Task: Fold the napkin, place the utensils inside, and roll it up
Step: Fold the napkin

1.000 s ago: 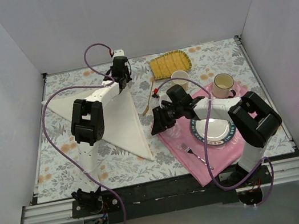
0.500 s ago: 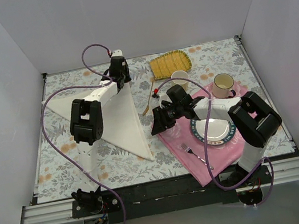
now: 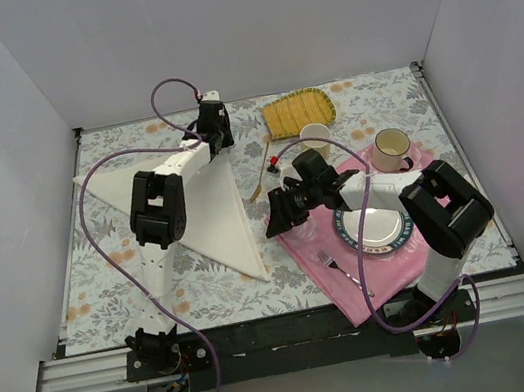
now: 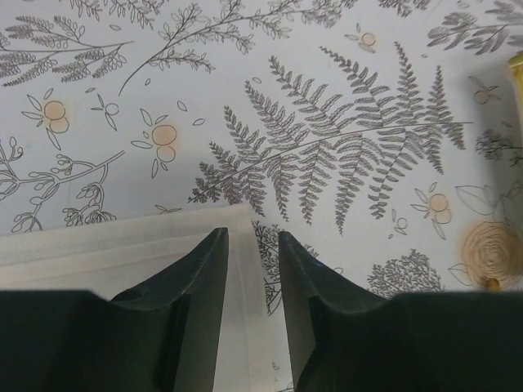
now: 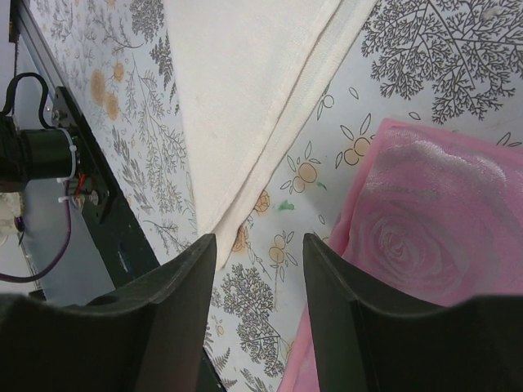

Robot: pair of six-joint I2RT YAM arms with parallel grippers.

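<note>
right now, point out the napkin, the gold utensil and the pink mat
napkin [image 3: 219, 214], top view, middle of the folded triangle
gold utensil [image 3: 259, 178], top view, on its handle
pink mat [image 3: 304, 249], top view, bare near-left part

The table [image 3: 95, 286] has open room at its front left, where a gripper could pass. On the right, the pink mat [image 3: 307, 249], plate [image 3: 374, 227], mug [image 3: 392, 146] and small cup [image 3: 315, 133] crowd the way. The left arm [image 3: 158, 209] lies over the napkin [image 3: 226, 223].
</note>
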